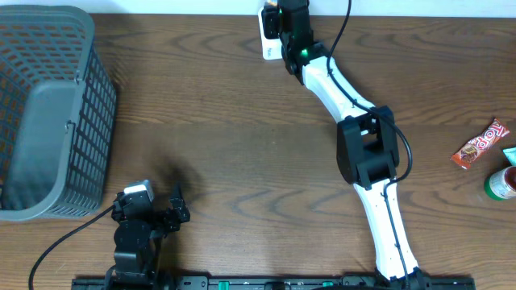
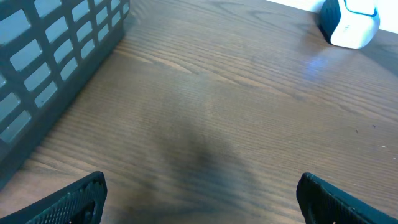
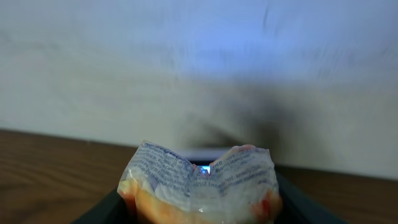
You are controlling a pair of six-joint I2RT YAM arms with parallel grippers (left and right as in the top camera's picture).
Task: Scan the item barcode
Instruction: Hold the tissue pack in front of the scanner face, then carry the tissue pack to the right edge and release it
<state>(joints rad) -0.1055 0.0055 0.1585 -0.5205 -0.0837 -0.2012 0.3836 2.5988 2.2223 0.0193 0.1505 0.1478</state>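
Crinkled and translucent, the packet (image 3: 202, 183) fills the lower centre of the right wrist view. It is grasped between the dark fingers (image 3: 109, 208) of the right tool (image 3: 200, 208). Fine print runs along its upper flap, and orange-red colour shows lower down. A small blue glow shines at the notch in its top edge, against a pale wall (image 3: 186, 68).

Overhead view: the right arm reaches across the wooden bench (image 1: 226, 129) to its far edge. There the right tool (image 1: 284, 28) sits just beside the white scanner (image 1: 267, 40); the tool itself hides the packet from above.

The left tool (image 1: 176, 211) lies near the front left of the bench, close to the lower right corner of the grey basket (image 1: 48, 113). It is released, its jaws spread wide. In the left wrist view its fingertips (image 2: 68, 202) occupy the two lower corners, with bare wood between them. The basket wall (image 2: 50, 56) stands at left and the scanner (image 2: 351, 22) at upper right.

At the far right of the bench lie a red candy bar (image 1: 481, 145) and, near it, a green-topped container (image 1: 501, 184).
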